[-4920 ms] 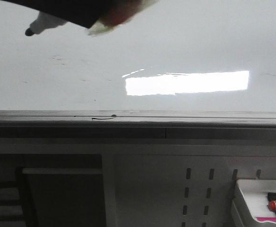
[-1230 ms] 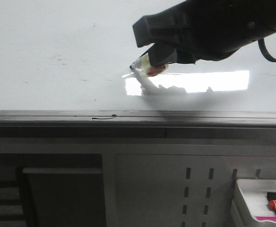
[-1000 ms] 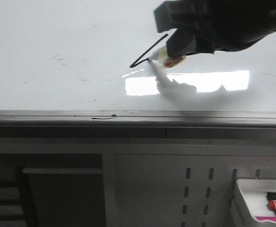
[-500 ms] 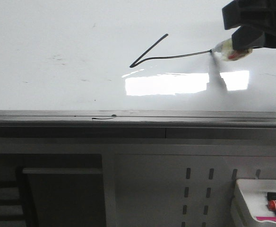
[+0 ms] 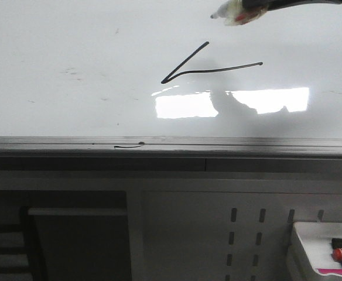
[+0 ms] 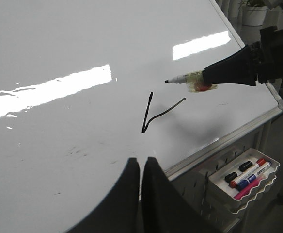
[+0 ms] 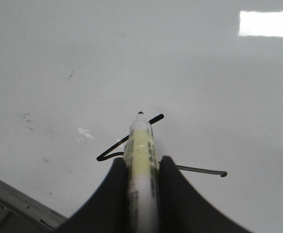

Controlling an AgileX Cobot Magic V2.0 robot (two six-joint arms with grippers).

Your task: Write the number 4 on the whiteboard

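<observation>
The whiteboard (image 5: 71, 35) fills the upper front view. Part of the number 4 (image 5: 185, 67) shows on it as a black slanted stroke joined at its low end to a long crossbar running right; it also shows in the left wrist view (image 6: 149, 114) and the right wrist view (image 7: 110, 154). My right gripper (image 7: 142, 162) is shut on a white marker (image 7: 141, 145) with yellowish tape. The marker's tip (image 6: 166, 81) hangs off the board beyond the strokes. My left gripper (image 6: 141, 162) is shut and empty, over the board near its rail.
A grey metal rail (image 5: 218, 143) edges the board, with a short black squiggle (image 5: 128, 146) on it. A white tray (image 5: 311, 246) holding coloured markers hangs on the pegboard panel below right; it also shows in the left wrist view (image 6: 270, 172). Glare (image 5: 235, 102) lies below the strokes.
The right gripper drew the slanted stroke and then the crossbar to the right. It has since moved the marker up and left, off the end of the crossbar.
</observation>
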